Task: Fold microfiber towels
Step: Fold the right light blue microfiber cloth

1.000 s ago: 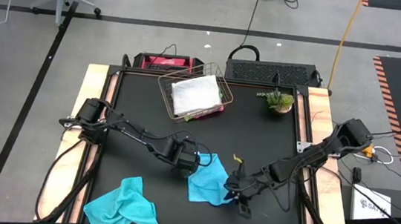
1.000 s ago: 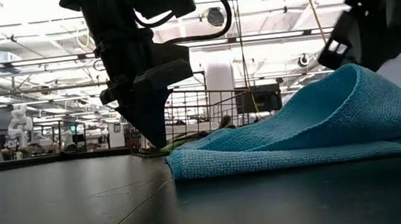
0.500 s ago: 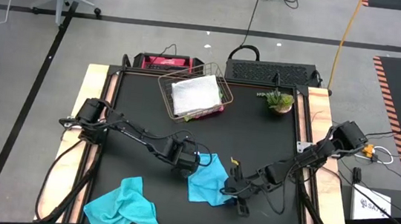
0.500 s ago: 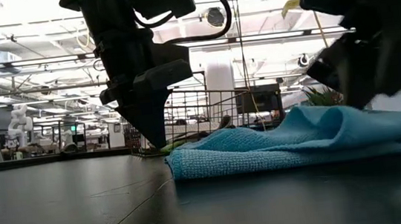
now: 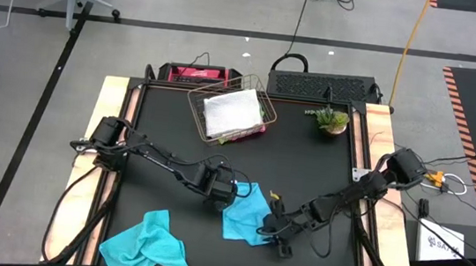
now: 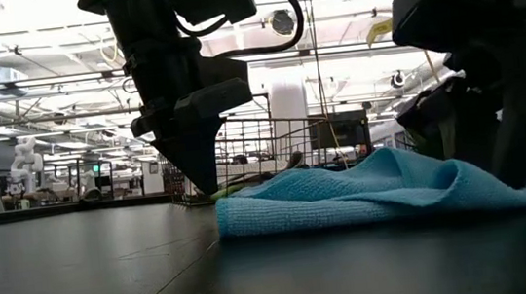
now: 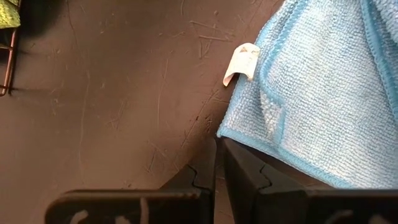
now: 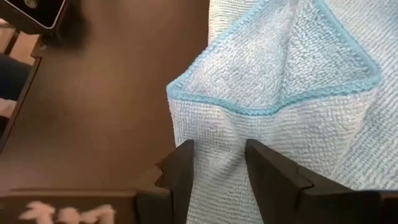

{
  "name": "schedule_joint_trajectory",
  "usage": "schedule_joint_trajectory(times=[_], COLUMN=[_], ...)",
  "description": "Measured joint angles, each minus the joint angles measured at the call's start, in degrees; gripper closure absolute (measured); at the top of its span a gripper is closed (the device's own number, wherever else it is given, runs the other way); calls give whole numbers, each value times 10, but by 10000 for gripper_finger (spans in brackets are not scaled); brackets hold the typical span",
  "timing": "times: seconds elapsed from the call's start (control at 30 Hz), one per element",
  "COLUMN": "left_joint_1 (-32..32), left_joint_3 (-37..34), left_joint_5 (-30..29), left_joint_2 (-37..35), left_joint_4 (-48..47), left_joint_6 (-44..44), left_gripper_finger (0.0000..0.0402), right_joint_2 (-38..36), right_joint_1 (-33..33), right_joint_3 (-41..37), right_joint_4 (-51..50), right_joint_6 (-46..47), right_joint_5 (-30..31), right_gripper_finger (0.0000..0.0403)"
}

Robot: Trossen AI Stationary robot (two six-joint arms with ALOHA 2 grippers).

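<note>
A turquoise towel (image 5: 247,212) lies folded over on the black table, right of centre near the front. My left gripper (image 5: 219,193) stands shut at its left corner (image 7: 219,133), fingertips down at the table (image 6: 204,187). My right gripper (image 5: 274,232) is at the towel's right side, low over the table (image 6: 510,165), partly open around a ridge of the cloth (image 8: 217,165). A second turquoise towel (image 5: 146,246) lies crumpled at the front left, flat on the table. A light grey towel (image 5: 227,111) lies in the basket, with pink and lime green cloth under it. My left gripper's shut fingertips (image 7: 231,149) stand on the table at the towel's left corner, slanting down steeply from the left. The fingers hide whether they pin the corner or only stand beside it. My right gripper has a raised fold of the towel (image 8: 217,146) between its two open fingers, near the towel's right edge. The fingers slant down from the table's right side. The cloth lies slack on the lower layer and on the table (image 6: 395,187).
A copper wire basket (image 5: 260,95) stands at the far middle and a small potted plant (image 5: 331,121) at the far right. A white label (image 7: 242,62) sticks out from the towel's edge. Bare black table (image 5: 167,130) stretches at the left and centre.
My right gripper has sunk toward the table and gone a little toward the left, rolling its wrist. The towel's right part, held high before, has come down onto the lower layer, while its left edge has stayed in place.
</note>
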Motion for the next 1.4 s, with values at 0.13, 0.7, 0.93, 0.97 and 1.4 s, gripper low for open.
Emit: schedule_joint_trajectory(times=[0.13,0.7,0.93,0.97,1.4], left_joint_1=[0,-7,-80,-94,-158], left_joint_3=[0,0,0,0,0], left_joint_5=[0,0,-15,-19,-93], left_joint_2=[0,0,0,0,32], left_joint_4=[0,-2,1,6,138], left_joint_6=[-4,-14,-97,-114,-211], left_gripper_finger=[371,371,371,371,371], right_joint_2=[-1,-89,-92,-92,-109], right_joint_1=[0,-1,5,6,31], right_joint_3=[0,0,0,0,0], right_joint_4=[9,45,15,8,8], right_joint_6=[4,86,148,158,256], right_joint_5=[0,64,164,178,432], right_gripper_finger=[301,401,402,402,402])
